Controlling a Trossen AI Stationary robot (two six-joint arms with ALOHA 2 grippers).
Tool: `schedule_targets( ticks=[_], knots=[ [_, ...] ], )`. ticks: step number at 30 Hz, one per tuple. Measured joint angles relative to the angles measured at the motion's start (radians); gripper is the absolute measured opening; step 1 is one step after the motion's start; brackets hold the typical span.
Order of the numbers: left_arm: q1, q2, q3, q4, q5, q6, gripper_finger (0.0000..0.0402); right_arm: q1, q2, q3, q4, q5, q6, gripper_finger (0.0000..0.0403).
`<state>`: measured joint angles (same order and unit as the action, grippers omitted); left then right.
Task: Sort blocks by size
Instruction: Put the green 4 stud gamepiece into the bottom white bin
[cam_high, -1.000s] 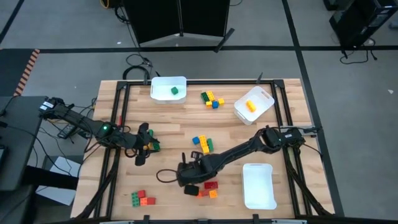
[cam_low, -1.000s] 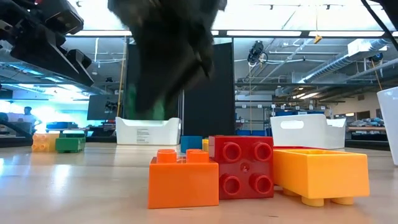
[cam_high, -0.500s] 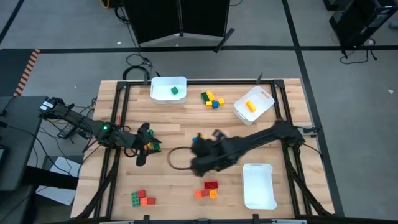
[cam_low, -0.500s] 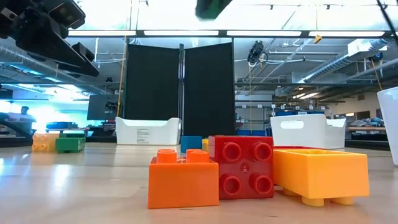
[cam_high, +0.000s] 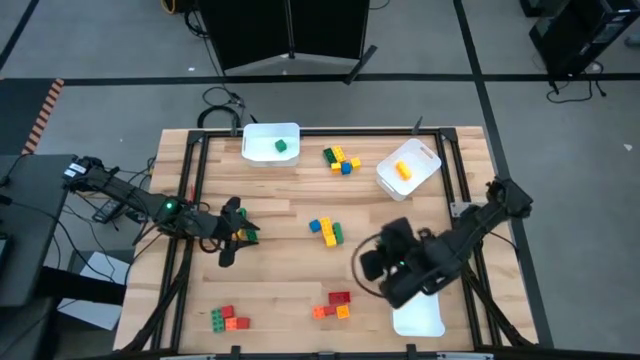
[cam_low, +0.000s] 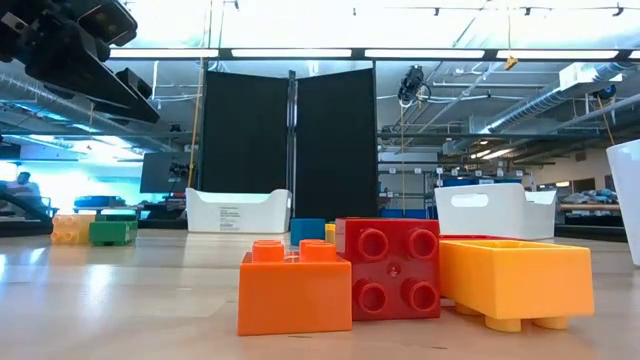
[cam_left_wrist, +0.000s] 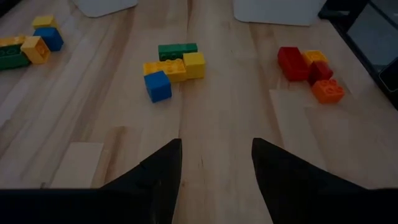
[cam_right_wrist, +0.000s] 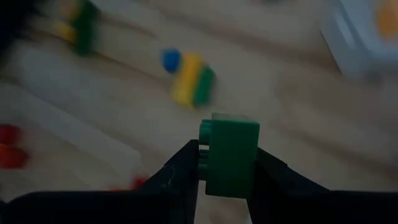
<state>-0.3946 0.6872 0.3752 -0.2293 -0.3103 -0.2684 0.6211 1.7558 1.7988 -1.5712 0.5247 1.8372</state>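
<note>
My right gripper (cam_right_wrist: 227, 180) hangs above the table's near right part (cam_high: 385, 262), shut on a green block (cam_right_wrist: 231, 155). My left gripper (cam_left_wrist: 217, 168) waits open at the table's left (cam_high: 232, 232), nothing between its fingers. Loose blocks lie in clusters on the wood: blue, yellow and green at the centre (cam_high: 325, 230), a mixed group at the far side (cam_high: 341, 159), red, orange and yellow near the front (cam_high: 333, 305) (cam_low: 390, 270), and green, red and orange at the near left (cam_high: 229, 319). My right gripper pinches the green block by two opposite sides (cam_right_wrist: 208, 163) between its two fingers. The fingers slant downward from above. The block is lifted clear of the table, and its far end sticks out past the fingertips.
A white bin (cam_high: 271, 142) at the far edge holds a green block. A tilted white bin (cam_high: 408, 167) at the far right holds a yellow one. A third white bin (cam_high: 420, 315) lies at the near right, partly under my right arm. Bare wood lies between the clusters.
My right gripper has risen from the red and orange cluster near the front edge and swung toward the table's right edge, rolling its wrist, with the green block lifted clear. It has left the low view.
</note>
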Motion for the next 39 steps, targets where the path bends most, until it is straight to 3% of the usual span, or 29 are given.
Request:
schedule_targets(
  ticks=[6,11,27,39],
  knots=[
    [0.0,0.0,0.0,0.0,0.0,0.001,0.0203,0.09,-0.047,-0.222,0.025,-0.253,0.377,0.0112],
    [0.0,0.0,0.0,0.0,0.0,0.002,0.0203,0.126,-0.054,-0.337,0.158,-0.398,0.397,0.0113],
    [0.0,0.0,0.0,0.0,0.0,0.002,0.0203,0.171,-0.054,-0.703,0.678,-0.488,0.403,0.0112],
    [0.0,0.0,0.0,0.0,0.0,0.002,0.0203,0.171,-0.053,-0.755,0.76,-0.527,0.328,0.0135]
  ],
)
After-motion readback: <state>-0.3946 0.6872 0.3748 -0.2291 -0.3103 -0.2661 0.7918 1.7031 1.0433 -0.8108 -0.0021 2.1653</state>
